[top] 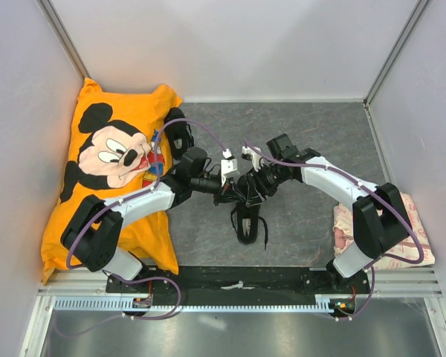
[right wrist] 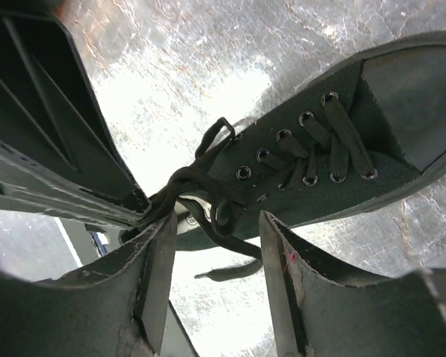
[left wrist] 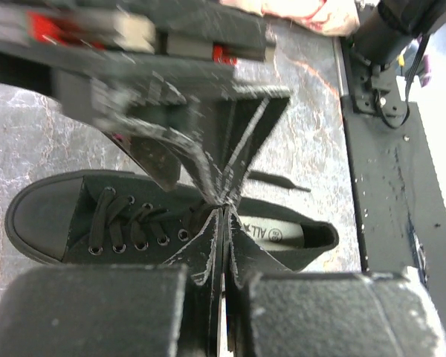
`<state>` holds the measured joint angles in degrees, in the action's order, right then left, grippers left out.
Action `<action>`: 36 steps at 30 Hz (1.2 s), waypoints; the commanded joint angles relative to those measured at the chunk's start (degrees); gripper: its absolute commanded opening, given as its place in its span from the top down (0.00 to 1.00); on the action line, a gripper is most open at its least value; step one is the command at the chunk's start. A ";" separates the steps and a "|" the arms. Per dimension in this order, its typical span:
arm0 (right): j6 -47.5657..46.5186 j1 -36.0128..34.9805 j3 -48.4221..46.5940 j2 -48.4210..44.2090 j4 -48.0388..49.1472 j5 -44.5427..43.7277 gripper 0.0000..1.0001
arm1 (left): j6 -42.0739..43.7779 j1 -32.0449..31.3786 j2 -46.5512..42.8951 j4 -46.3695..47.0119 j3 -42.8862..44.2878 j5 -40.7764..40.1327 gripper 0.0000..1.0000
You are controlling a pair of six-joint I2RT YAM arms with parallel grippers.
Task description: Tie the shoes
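Top external: both arms reach in from the near edge and meet over the middle of the grey marbled surface (top: 312, 134).
Task's thing: a black shoe (top: 247, 223) lies flat right below the two hands, heel towards the near edge and toe pointing far.
Second shoe: (top: 180, 134) sits far left, against the edge of the orange Mickey Mouse pillow (top: 111, 163), well apart from the hands.
Left hand: (left wrist: 223, 216) is clenched, fingers pressed tight together over the top eyelets. In the right wrist view its tips pinch the gathered laces (right wrist: 201, 186).
Right hand: (right wrist: 217, 219) is released, its fingers standing apart (a clear gap between them), with the tangle of laces in front of that gap and nothing gripped.
Hands together: their tips nearly meet above the shoe's tongue.
Laces: crossed neatly through the lower eyelets, bunched into a loose loop at the top. One flat end trails onto the surface beside the shoe.
Insole: pale, with a small dark logo (left wrist: 271, 232) showing in the open heel.
Right side: a pink-and-white cloth (top: 420, 245) lies at the near right, partly behind the right arm.
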<state>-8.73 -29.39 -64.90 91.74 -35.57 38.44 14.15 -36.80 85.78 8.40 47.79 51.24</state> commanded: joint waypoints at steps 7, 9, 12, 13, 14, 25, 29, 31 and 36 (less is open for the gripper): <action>-3.22 0.21 2.85 -2.88 0.94 -0.91 0.43 | -7.56 1.11 -0.08 6.27 1.61 1.05 0.98; -3.57 0.21 3.73 -3.68 0.86 -1.43 0.44 | -7.65 1.46 -0.08 5.92 1.25 0.96 0.99; -3.48 0.21 5.57 -5.08 1.12 -1.87 0.44 | -7.91 1.90 -0.08 5.92 0.29 0.88 0.99; -3.31 0.12 6.27 -5.61 1.38 -2.05 0.44 | -8.00 1.99 -0.08 5.92 0.11 0.70 0.99; -3.05 0.21 7.59 -6.39 2.25 -2.22 0.44 | -8.17 1.99 -0.08 6.01 0.02 0.70 0.98; -2.69 -2.43 11.64 -5.35 6.21 -3.89 0.49 | -11.16 4.36 0.80 7.06 -0.94 0.35 0.98; -1.90 -2.52 12.61 -4.38 7.36 -6.44 0.65 | -11.08 5.24 0.62 6.89 -2.17 0.52 0.98; -1.90 -2.52 12.61 -4.12 7.36 -6.79 0.82 | -11.08 5.51 0.53 6.19 -2.61 0.18 0.98; -1.73 -2.52 12.00 -4.91 6.40 -9.42 1.00 | -9.68 6.47 0.53 4.52 -3.49 -1.93 0.99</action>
<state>-10.39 -31.90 -52.73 87.37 -30.17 31.73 4.82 -31.16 86.35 13.21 45.10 50.96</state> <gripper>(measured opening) 0.018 0.022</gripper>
